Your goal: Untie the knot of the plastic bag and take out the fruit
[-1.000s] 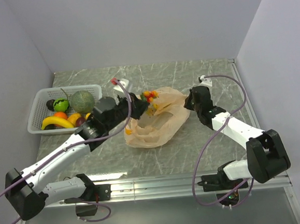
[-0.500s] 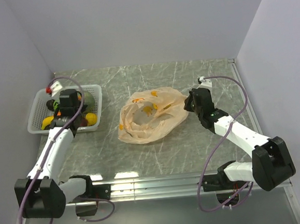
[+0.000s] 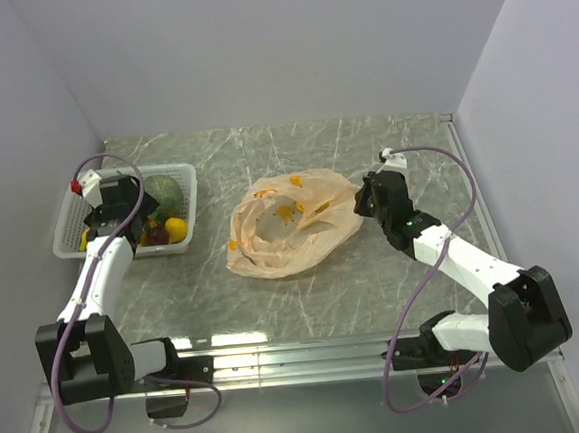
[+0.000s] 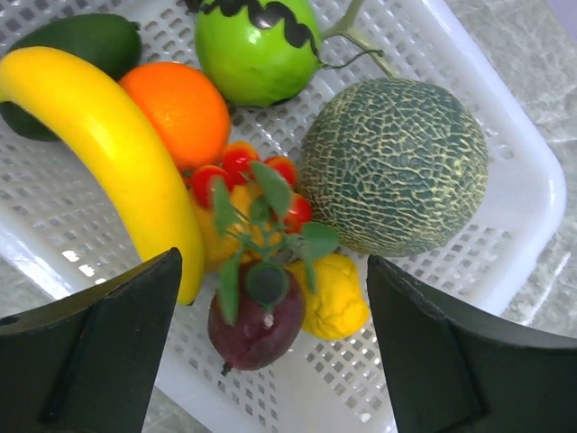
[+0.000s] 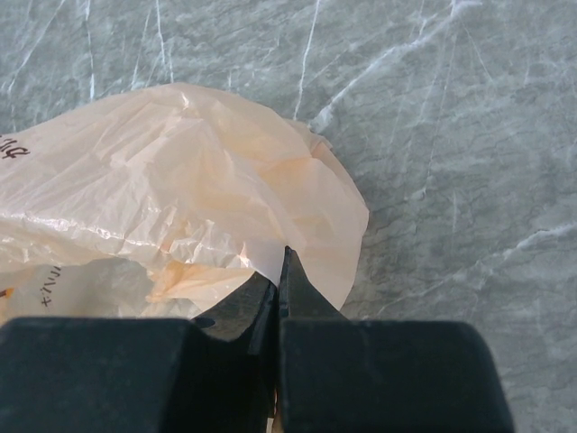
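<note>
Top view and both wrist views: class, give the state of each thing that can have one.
plastic bag: untied, mouth open, lying slack on the table.
fruit: out of the bag, lying in the basket.
basket: loaded, upright.
left gripper: open, empty, above the basket.
right gripper: shut, tips at the bag's edge.

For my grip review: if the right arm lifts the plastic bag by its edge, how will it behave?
Probably floppy: the plastic bag is thin, crinkled film slumped on the table. Likely light, draping rather than holding shape. The right gripper seems to pinch only its rim; it might slip.
</note>
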Action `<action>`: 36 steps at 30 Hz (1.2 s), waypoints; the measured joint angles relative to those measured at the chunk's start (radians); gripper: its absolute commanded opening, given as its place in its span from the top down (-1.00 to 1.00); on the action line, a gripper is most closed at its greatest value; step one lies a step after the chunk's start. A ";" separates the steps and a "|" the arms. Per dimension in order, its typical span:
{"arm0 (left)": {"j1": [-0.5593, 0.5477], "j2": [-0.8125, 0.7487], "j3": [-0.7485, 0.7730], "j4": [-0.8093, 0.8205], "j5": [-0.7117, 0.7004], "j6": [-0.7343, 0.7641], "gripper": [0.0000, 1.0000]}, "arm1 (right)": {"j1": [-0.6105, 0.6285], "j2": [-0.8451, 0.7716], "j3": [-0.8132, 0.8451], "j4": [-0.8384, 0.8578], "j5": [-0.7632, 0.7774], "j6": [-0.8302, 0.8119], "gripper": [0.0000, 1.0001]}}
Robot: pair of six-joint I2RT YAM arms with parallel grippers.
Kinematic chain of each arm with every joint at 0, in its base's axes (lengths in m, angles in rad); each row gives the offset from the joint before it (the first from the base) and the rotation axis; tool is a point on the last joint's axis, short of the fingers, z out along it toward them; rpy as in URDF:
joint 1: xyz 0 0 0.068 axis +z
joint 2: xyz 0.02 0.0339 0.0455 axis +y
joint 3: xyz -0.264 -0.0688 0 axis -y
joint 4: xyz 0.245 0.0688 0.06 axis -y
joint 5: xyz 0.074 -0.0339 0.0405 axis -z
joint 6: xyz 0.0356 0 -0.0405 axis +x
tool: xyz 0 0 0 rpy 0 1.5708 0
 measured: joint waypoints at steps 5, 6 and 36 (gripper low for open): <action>-0.082 -0.034 0.000 0.017 0.052 0.021 -0.79 | 0.010 0.000 0.000 -0.008 0.003 -0.003 1.00; -0.132 -0.045 0.000 0.027 0.059 0.031 -0.78 | 0.010 0.000 0.000 -0.011 0.007 -0.002 1.00; -0.928 0.132 -0.041 0.342 0.044 0.119 -0.63 | 0.308 0.026 0.331 -0.275 0.111 -0.459 -0.36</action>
